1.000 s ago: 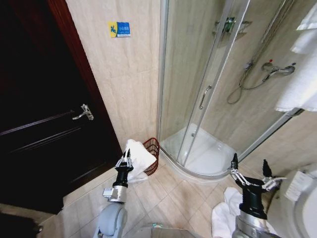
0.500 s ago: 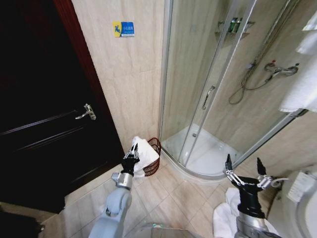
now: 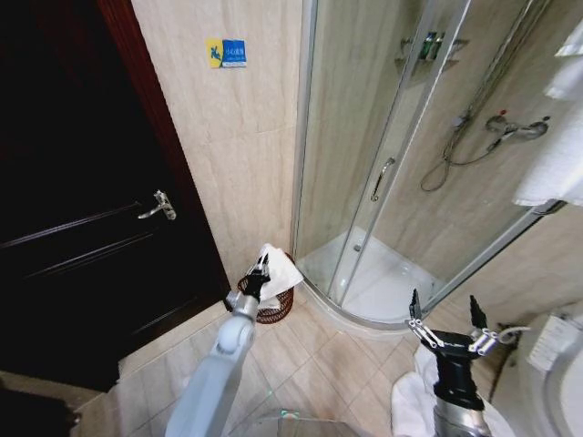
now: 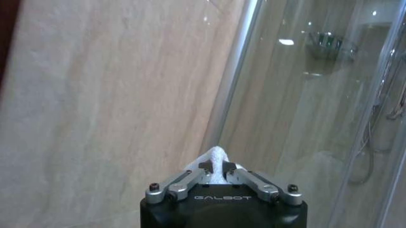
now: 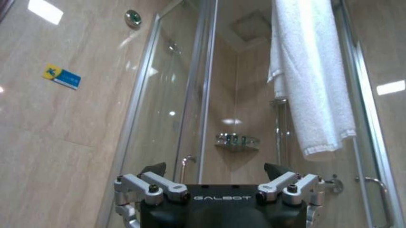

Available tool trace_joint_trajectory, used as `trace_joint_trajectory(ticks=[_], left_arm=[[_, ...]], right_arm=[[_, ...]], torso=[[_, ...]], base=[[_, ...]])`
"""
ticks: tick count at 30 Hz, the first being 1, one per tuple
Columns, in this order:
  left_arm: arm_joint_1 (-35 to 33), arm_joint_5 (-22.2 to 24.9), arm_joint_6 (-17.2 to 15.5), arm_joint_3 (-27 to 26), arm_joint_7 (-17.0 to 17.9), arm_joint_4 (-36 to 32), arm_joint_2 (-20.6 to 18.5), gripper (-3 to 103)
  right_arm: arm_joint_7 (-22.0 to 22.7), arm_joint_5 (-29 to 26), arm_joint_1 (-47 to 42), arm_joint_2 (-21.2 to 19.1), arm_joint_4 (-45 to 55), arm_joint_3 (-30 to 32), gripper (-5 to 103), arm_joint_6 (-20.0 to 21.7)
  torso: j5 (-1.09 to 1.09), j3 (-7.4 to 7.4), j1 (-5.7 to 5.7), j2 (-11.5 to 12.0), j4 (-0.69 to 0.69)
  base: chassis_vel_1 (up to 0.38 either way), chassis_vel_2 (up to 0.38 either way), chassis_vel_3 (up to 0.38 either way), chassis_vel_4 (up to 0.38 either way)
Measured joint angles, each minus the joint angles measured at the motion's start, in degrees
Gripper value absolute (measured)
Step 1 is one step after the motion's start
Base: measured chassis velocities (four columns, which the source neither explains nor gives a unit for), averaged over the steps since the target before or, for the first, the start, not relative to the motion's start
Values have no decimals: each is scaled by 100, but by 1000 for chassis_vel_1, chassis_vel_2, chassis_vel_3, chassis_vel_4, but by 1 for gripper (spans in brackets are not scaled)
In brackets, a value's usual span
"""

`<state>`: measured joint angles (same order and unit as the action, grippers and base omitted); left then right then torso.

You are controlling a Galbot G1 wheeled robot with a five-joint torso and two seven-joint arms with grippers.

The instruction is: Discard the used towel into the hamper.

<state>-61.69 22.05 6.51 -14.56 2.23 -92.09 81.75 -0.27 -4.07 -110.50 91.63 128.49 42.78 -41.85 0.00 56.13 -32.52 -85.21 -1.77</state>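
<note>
The white towel (image 3: 276, 267) is kept clenched in the left pincer (image 3: 260, 270), seemingly held above the dark-red wire hamper (image 3: 267, 307) at the far wall, left of the shower door (image 3: 383, 173), so it can drop in. The right pincer (image 3: 448, 332) is held released, near right.

The towel (image 3: 278, 269) is soft white terry cloth; the hamper (image 3: 270, 308) is thin dark-red wire. Wall tiles (image 3: 241, 146) look glossy beige stone, the door (image 3: 82, 218) dark polished wood, and the shower screen (image 3: 364, 164) clear glass in shiny metal.
</note>
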Motion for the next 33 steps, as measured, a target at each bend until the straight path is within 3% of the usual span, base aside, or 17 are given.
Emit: trace_joint_trajectory(ticks=[5,9,17,23,29,33], left_arm=[[392,294,20,303,53,361,-133,7],[594,1121,251,835,54,574,-535,7],[842,1550,469,1322,260,692,-1013,7],[916,2219,663,1536,522,755,-1404,7],[1006,2382,693,1745,639,818,-1786,7],[1185,2399,680,1884,783,1022,-1791,7]], right_arm=[[16,91,65,49,1,-50,100,6],[143,413,239,50,-68,-99,100,106],[152,523,487,62,-254,-171,100,69],[146,541,823,59,-463,-259,100,-15],[131,506,1037,57,-680,-223,100,-171],[80,551,1066,56,-751,-235,100,-315]], torso=[[0,0,0,0,0],[0,-1,0,0,-1],[0,-1,0,0,0],[-1,-1,1,0,0],[0,-1,1,0,-1],[0,-1,1,0,-1]], base=[[0,0,0,0],[0,0,0,0],[0,0,0,0],[0,0,0,0],[0,0,0,0],[0,0,0,0]])
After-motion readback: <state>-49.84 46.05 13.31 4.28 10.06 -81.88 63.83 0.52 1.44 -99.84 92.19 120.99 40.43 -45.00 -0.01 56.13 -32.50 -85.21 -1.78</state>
